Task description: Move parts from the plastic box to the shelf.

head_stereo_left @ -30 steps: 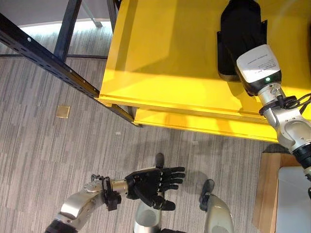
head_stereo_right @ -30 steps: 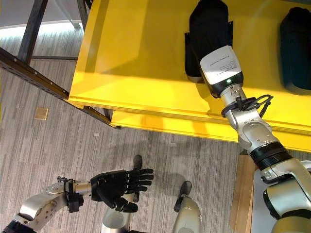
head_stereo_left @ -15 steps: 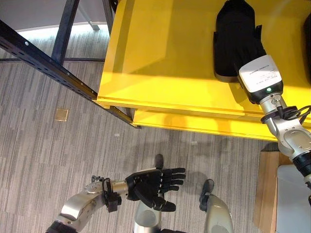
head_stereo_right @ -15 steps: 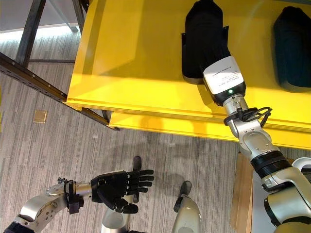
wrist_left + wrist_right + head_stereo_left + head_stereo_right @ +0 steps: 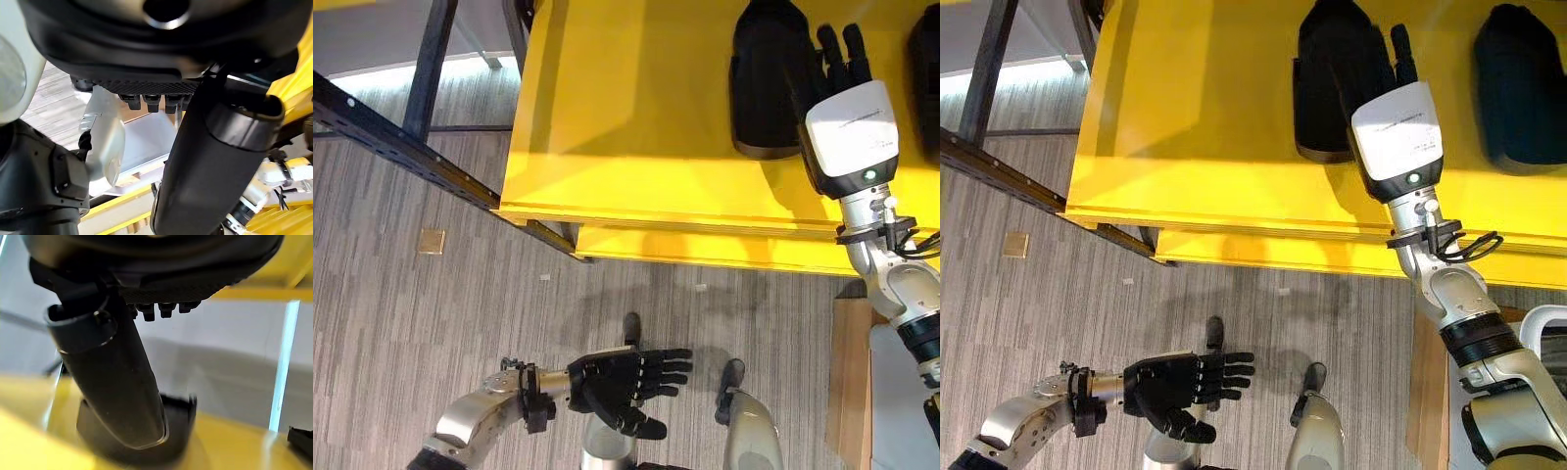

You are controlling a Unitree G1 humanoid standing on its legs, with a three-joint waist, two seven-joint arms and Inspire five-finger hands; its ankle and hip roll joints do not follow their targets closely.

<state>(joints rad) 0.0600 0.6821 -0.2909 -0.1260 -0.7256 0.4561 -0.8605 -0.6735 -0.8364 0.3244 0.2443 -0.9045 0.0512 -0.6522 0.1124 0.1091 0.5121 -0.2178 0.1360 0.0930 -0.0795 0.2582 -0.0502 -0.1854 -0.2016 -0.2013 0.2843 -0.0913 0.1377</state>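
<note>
A black moulded part (image 5: 762, 78) lies on the yellow shelf (image 5: 626, 117), and a second black part (image 5: 1516, 88) lies to its right. My right hand (image 5: 847, 61) reaches over the shelf with straight, open fingers just past the right side of the first part, holding nothing. In the right wrist view the part (image 5: 182, 415) sits on the shelf beyond the thumb (image 5: 112, 382). My left hand (image 5: 622, 382) hangs low over the floor, palm up, open and empty.
A dark metal frame beam (image 5: 401, 147) runs diagonally at the left of the shelf. A small tan square (image 5: 432, 241) lies on the grey floor. A wooden surface (image 5: 850, 382) with a pale box (image 5: 901, 387) on it stands at the lower right.
My right hand has risen from the black part and its straight fingers now show past the wrist. The part stays on the shelf. The left hand has barely moved.
</note>
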